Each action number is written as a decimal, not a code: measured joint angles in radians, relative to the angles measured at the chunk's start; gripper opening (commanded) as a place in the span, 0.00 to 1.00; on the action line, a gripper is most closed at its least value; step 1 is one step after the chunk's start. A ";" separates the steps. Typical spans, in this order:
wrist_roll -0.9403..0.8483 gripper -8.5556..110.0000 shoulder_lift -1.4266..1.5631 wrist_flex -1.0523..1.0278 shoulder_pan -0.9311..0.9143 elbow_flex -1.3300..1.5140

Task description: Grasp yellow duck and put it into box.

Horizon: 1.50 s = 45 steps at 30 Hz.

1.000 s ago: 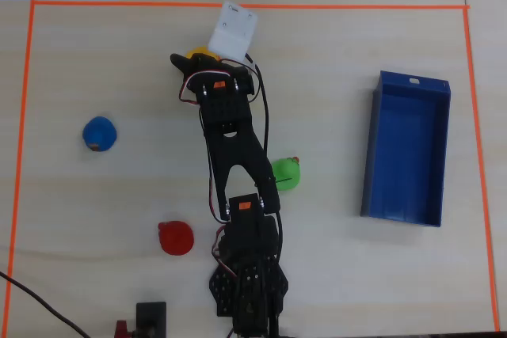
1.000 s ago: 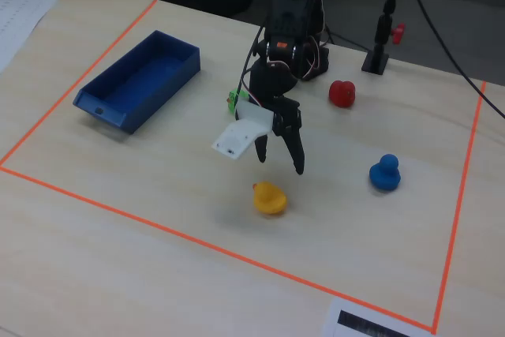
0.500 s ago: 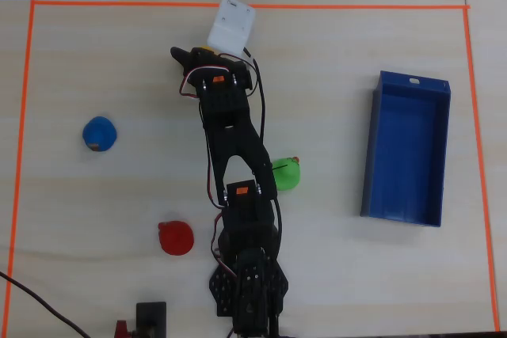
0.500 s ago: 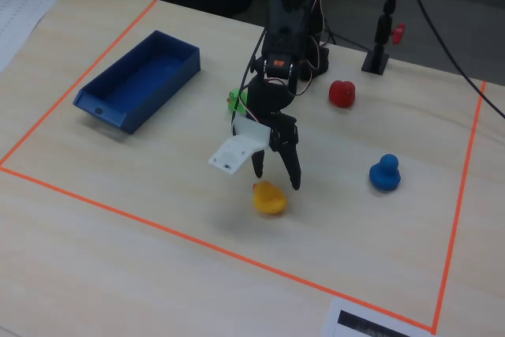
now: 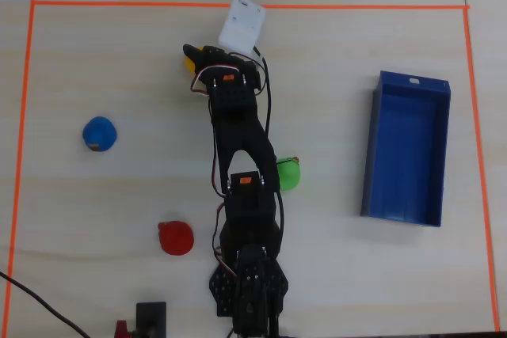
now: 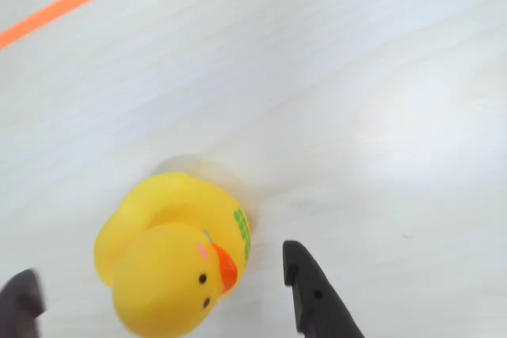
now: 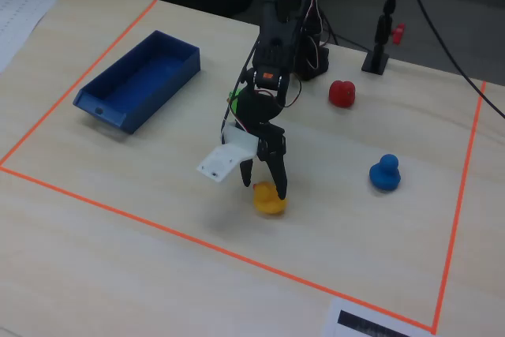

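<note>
Seemingly yellow duck (image 6: 170,267) between open pincer (image 6: 162,294) fingers.

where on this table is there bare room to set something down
Overhead view: the widest bare patch lies between the arm and the blue box, whose inside is also empty. Bare wood also lies between the blue duck and the orange tape. It is crowded at the yellow duck, between the fingers, with the green duck beside the arm.

In the overhead view the pale wooden surface (image 5: 341,275), framed by orange tape (image 5: 475,156), carries the box (image 5: 405,148) at right, blue duck (image 5: 99,133) left, red duck (image 5: 176,237), a partly hidden, seemingly green duck (image 5: 290,173) and yellow duck (image 5: 190,61).
</note>
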<state>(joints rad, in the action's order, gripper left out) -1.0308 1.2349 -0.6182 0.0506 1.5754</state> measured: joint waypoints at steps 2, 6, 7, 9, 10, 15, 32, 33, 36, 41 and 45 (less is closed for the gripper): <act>0.000 0.35 0.000 0.014 0.000 0.000; 0.009 0.27 -0.005 0.040 0.015 0.002; 0.014 0.27 -0.009 0.044 0.020 0.005; 0.020 0.26 -0.011 0.060 0.028 0.026; 0.020 0.25 -0.012 0.069 0.029 0.038; 0.021 0.14 -0.021 0.120 0.038 0.066; 0.032 0.07 0.143 -0.077 -0.009 0.049; 0.021 0.07 0.198 -0.109 -0.035 0.029; -0.012 0.07 0.347 -0.153 -0.127 -0.057; -0.106 0.07 0.499 -0.061 -0.380 -0.130; -0.209 0.07 0.502 0.112 -0.617 -0.100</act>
<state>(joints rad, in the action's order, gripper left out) -1.2395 1.7365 -0.5062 -0.5660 1.4757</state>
